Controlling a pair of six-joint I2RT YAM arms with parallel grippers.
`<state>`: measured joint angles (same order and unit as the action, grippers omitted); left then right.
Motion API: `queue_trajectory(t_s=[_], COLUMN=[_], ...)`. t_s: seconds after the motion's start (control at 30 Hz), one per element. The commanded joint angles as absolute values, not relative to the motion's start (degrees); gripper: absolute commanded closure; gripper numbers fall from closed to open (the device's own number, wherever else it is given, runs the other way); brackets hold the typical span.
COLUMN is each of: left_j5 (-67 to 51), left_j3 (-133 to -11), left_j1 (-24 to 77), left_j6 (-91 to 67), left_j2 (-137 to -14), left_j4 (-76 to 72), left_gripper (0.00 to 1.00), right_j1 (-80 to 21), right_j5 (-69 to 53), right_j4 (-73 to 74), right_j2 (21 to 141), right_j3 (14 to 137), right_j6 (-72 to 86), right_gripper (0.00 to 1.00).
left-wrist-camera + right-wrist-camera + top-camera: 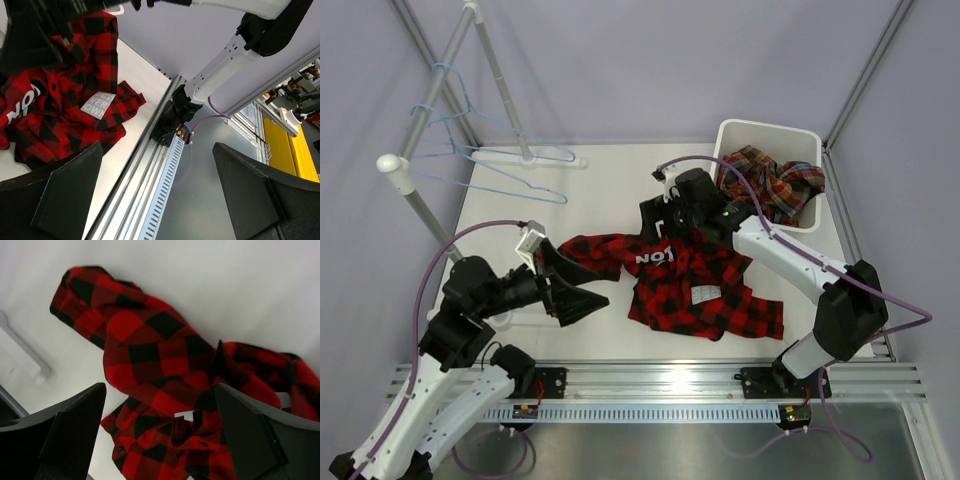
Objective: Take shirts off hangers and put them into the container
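While both of my grippers stand with their fingers wide apart and nothing between them, the red-and-black check flannel shirt (pixel 705 290) with white lettering lies crumpled on the white table (pixel 610 190), between my two arms. My right gripper (pixel 160 387) hangs well above the shirt's collar end, both fingers clear of the cloth and no fabric pinched. My left gripper (pixel 582 283) is raised well above the height of the shirt's left sleeve, turned on its side, not touching the sleeve. Through its wrist camera the fingers frame the silver aluminium rail (pixel 150 170) at the near edge, with the shirt off to one side.

The multicolour red, navy and tan plaid shirt (pixel 772 185) is bundled inside the white rectangular plastic basket (pixel 765 128), which stands in the far right corner of the table, close behind my right wrist. My right forearm runs diagonally past the basket's near side, and its purple cable (pixel 895 300) loops out towards the right edge.

At the far left the white-and-grey rack poles (pixel 498 75) lean together. The thin light-blue wire hangers (pixel 510 178) cluster about them, bare, well apart from both grippers.

Pale lilac walls (pixel 640 70) close in the left, far and right sides. Bare table lies between the rack and the check shirt, and a narrower strip runs between the shirt's hem and the rail.
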<state>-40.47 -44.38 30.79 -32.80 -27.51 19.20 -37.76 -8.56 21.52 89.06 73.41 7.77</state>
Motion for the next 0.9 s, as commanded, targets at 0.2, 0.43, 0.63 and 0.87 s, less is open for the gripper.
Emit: queue_trajectory(t_s=[0.2,0.43,0.63,0.87], left_j5=[-42.10,-43.77,-44.56,-44.82], left_j3=[-44.74,-44.74,-43.95,-42.54], left_j1=[30.85,30.76,30.85,30.76], left_j6=[-34.19,-33.84,-33.40,-34.45], left_j2=[-25.84,-24.26,-23.20,-22.76], left_j4=[15.73,16.08,15.91,14.50], left_gripper=[0.01,0.01,0.01,0.01], right_j1=[-43.15,-49.91,-53.09,-53.88], right_j5=[-6.60,13.68,20.73,37.69], right_j4=[18.11,22.57,16.79,23.82], right_j2=[92.54,104.22,105.47,112.75], right_j3=[72.78,77.07,71.72,76.46], right_j6=[6.77,2.03,3.68,7.82], right_gripper=[0.01,0.01,0.01,0.00])
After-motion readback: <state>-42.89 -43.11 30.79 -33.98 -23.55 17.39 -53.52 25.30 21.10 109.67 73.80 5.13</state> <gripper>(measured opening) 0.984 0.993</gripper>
